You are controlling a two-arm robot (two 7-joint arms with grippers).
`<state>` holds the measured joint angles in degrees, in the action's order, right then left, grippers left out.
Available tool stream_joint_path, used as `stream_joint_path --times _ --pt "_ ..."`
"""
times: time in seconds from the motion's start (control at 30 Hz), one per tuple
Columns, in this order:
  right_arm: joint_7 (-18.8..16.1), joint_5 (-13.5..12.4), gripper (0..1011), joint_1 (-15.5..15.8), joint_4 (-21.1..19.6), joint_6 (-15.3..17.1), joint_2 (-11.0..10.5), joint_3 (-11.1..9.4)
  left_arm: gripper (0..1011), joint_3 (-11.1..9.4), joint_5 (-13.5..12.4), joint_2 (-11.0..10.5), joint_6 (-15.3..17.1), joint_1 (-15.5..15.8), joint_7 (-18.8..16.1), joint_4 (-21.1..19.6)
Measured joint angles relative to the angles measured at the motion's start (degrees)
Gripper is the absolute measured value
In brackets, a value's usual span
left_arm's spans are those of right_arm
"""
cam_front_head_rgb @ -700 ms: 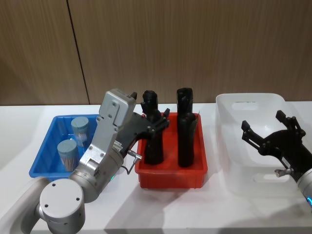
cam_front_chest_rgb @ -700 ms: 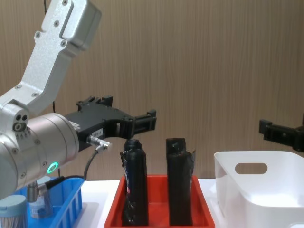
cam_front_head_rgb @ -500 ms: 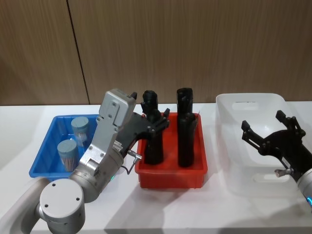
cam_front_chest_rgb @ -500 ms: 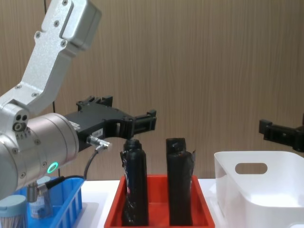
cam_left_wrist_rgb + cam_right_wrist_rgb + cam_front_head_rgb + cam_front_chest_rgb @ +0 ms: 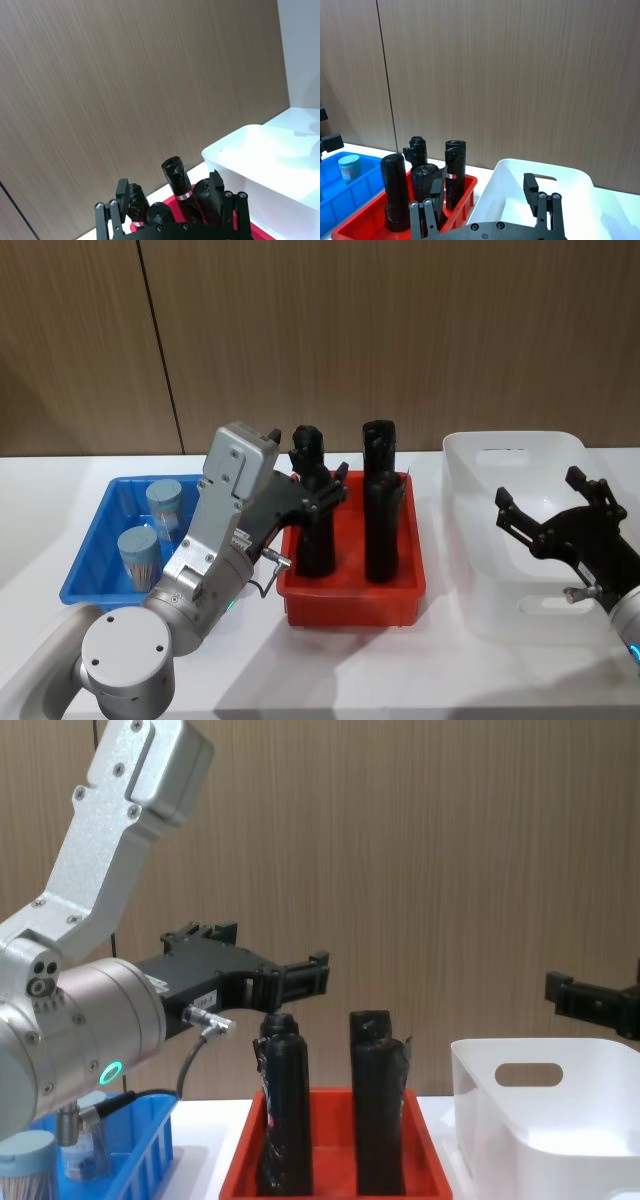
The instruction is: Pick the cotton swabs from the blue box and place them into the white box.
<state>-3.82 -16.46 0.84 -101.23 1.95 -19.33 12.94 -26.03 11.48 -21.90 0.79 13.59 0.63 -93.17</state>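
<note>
The white table point(image 5: 400, 680) is nearest to me. Above it my left gripper point(image 5: 318, 480) hangs with its fingers spread wide and nothing between them. It is raised to about the height of the tops of the black bottles point(image 5: 380, 530), over the left side of the red tray point(image 5: 350, 605). Whether a fingertip touches the nearest bottle I cannot tell. My right gripper point(image 5: 545, 502) is also spread wide and empty, hovering over the white box point(image 5: 510, 440), above its rim as the chest view shows it.

The three bins stand in a row across the table: the blue box point(image 5: 85, 565) on my left, the red tray in the middle, the white box on my right. The cotton swabs point(image 5: 138, 552) are in the blue box as two lidded jars standing upright. One is nearer me, and the second jar point(image 5: 164, 502) is just behind it, toward the box's far side. The black bottles stand upright in the red tray. Behind everything rises a brown wood-grain wall point(image 5: 400, 340).
</note>
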Motion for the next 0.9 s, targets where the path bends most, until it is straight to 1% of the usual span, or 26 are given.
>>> stream_joint_path --times 0.7,0.9 --pt "0.0 0.0 1002 0.0 0.0 0.0 0.0 0.0 1004 0.22 0.05 -0.2 0.22 -0.12 0.32 0.13" --pt "0.0 0.0 1002 0.0 0.0 0.0 0.0 0.0 1004 0.71 0.97 -0.72 0.46 -0.59 0.49 0.14"
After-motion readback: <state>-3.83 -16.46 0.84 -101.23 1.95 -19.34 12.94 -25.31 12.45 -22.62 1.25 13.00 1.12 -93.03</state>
